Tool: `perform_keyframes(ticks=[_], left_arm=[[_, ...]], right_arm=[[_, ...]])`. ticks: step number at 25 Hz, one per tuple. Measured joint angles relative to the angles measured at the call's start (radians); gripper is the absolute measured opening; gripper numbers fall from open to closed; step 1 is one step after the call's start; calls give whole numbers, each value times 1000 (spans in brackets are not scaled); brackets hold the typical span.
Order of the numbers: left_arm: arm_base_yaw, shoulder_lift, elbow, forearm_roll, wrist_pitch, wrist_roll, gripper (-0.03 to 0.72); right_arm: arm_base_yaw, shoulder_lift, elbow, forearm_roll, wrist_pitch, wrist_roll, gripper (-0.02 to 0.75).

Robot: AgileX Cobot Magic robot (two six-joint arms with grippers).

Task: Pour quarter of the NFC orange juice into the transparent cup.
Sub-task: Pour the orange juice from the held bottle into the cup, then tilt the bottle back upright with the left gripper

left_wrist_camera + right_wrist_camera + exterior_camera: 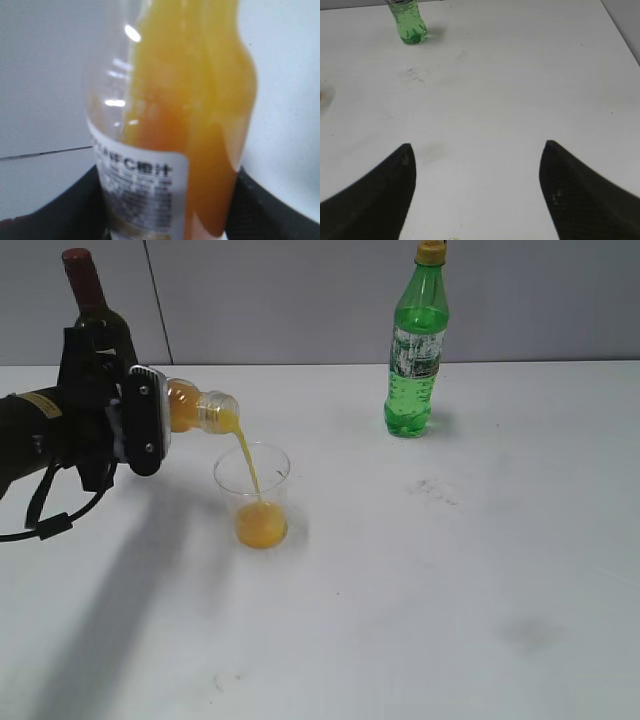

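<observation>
Exterior view shows the NFC orange juice (200,408) bottle tipped almost flat, its long axis running left to right with the open mouth on the right and slightly down, just above the near-left part of the transparent cup's (252,495) rim. A thin stream falls from the mouth into the cup, where a shallow layer of juice sits at the bottom. The cup stands upright on the white table (450,590), directly below and a little right of the bottle mouth.

The left gripper (140,420) is clamped around the bottle's body from the left; in the left wrist view the bottle (170,125) fills the frame between the dark fingers (265,205), juice pooled along one side. The move ahead, as I judge it, turns on rolling the bottle back upright about that same axis while the mouth stays over the rim.

The right gripper (477,165) hangs over bare table, jaws spread wide and holding nothing, well apart from the cup. A green soda bottle (416,345) stands far right, and a dark wine bottle (85,285) rises behind the left arm.
</observation>
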Motion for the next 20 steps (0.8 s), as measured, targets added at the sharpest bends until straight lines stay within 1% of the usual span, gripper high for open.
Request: perform_keyframes(ticks=[17,20], left_arm=[[0,0,0,1,-9,36,480],[0,0,0,1,-13,-6,480]], right_arm=[[0,0,0,0,0,0,590],[0,0,0,0,0,0,590]])
